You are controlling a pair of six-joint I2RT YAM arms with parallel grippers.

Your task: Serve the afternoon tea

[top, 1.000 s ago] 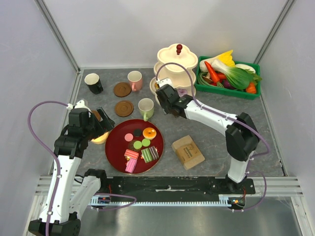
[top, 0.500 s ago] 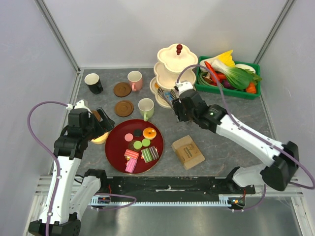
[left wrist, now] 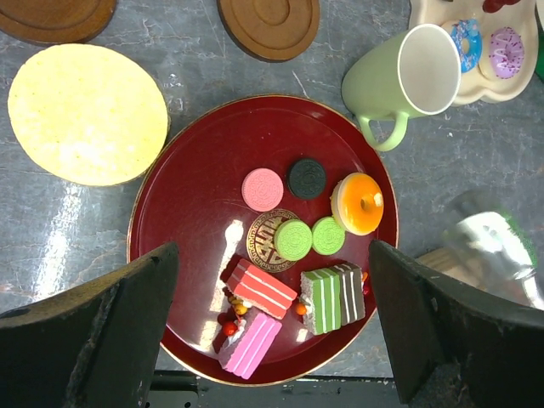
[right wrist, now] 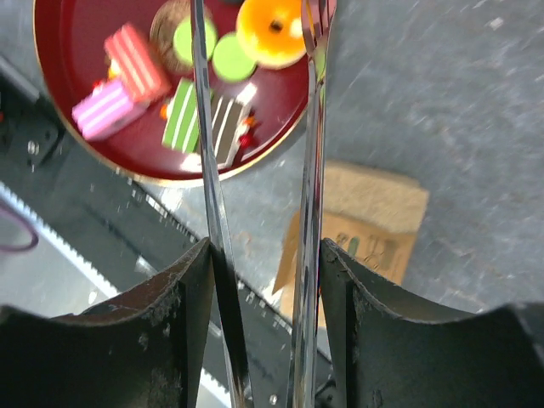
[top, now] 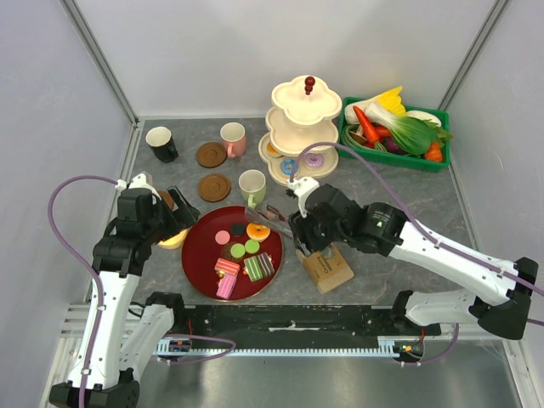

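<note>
A red plate (top: 191, 255) holds an orange donut (top: 257, 229), pink, black and green macarons and four striped cake slices (top: 259, 266). My right gripper (top: 299, 240) holds metal tongs (right wrist: 310, 170). Their blades stand apart, with the tips over the plate's right side near the orange donut (right wrist: 272, 30). My left gripper (left wrist: 272, 280) hangs open above the plate (left wrist: 183, 212), holding nothing. A blue donut (top: 291, 166) and a purple donut (top: 314, 159) lie on the lowest tier of the cream stand (top: 304, 127). Behind the plate stand black (top: 161, 143), pink (top: 233, 138) and green (top: 252, 187) mugs.
Two brown coasters (top: 212, 154) (top: 214, 186) lie between the mugs. A yellow disc (top: 172, 238) sits left of the plate, and a tan block (top: 325, 263) lies under my right arm. A green crate of toy vegetables (top: 391, 127) fills the back right corner.
My right arm has swung from the tiered stand toward the front of the table, beside the red plate, carrying the tongs. The left arm has not moved.
</note>
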